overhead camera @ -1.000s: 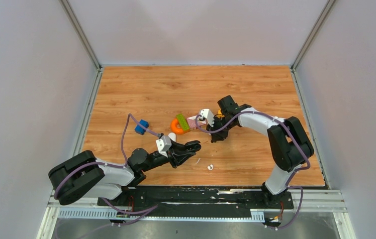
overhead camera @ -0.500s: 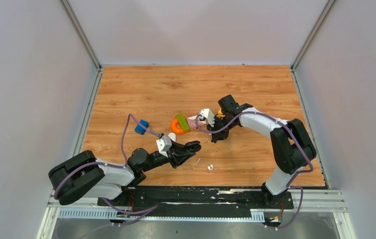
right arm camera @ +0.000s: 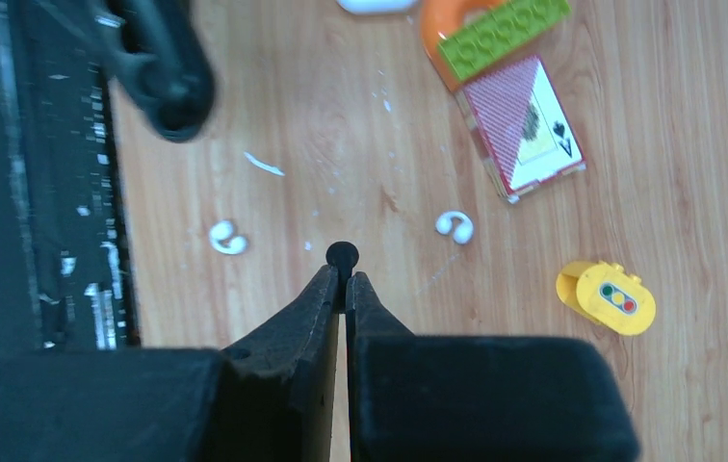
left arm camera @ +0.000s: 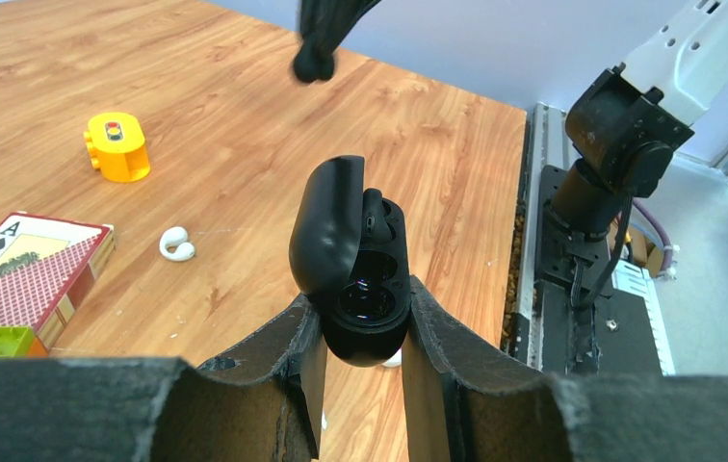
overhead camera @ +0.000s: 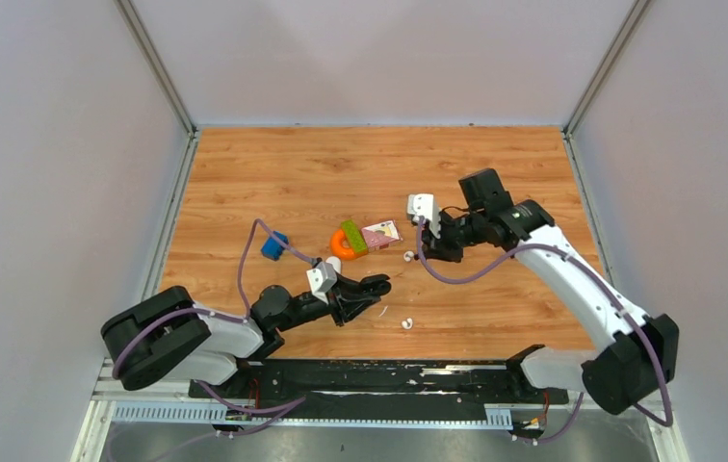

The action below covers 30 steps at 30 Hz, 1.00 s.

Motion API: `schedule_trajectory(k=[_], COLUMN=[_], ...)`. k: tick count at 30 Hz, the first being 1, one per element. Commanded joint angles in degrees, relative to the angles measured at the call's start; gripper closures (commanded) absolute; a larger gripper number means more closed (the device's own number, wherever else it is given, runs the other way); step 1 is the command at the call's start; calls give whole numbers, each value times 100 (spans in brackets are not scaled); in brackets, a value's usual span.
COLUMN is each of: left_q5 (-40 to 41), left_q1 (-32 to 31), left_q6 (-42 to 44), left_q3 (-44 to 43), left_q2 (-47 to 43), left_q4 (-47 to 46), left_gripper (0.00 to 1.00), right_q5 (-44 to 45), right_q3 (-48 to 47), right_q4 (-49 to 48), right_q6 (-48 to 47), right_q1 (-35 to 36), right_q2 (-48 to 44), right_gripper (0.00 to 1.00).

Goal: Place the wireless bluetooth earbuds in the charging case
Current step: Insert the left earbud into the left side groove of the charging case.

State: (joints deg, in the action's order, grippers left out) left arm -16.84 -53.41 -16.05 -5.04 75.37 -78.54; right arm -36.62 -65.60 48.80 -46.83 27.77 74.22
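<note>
while pinching the black bud (right arm camera: 342,255) at the very tips, with the right gripper (right arm camera: 344,281) closed tight on it above the table (right arm camera: 688,115), carry it across to the case (left arm camera: 355,269), now apart from it. hold the case steady in the left gripper (left arm camera: 364,313), clamped on its lower half, lid up and open. come down from above, straight over the socket (left arm camera: 370,300), seemingly empty, and stay away from the lid. turn the bud to match the socket; cannot tell its orientation from here. lower slowly and part the fingers only once seated. beware of slip or twist with so small a grip, probably the main risk. leave the white buds (right arm camera: 455,226) on the wood, apart from the case, for later.
</note>
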Motion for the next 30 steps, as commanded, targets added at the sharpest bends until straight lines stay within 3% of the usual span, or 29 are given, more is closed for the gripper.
schedule_trajectory(k=[1, 6, 15, 30], left_q5=[-126, -408, -931, -1080], left_q1=[31, 25, 27, 25], left_q6=[7, -66, -307, -475], left_q3=[-209, -279, -457, -523], left_q2=[135, 450, 1117, 1297], left_q4=[-311, -517, -1046, -1229], left_gripper=[100, 100, 100, 100], right_q5=[-1252, -1076, -937, -502], right_q3=[-218, -270, -643, -397], right_q4=[673, 617, 581, -142], right_q6=[-201, 31, 267, 989], right_q1=[130, 797, 1410, 1853], right_q2=[-727, -926, -439, -134], right_gripper=[100, 100, 100, 100])
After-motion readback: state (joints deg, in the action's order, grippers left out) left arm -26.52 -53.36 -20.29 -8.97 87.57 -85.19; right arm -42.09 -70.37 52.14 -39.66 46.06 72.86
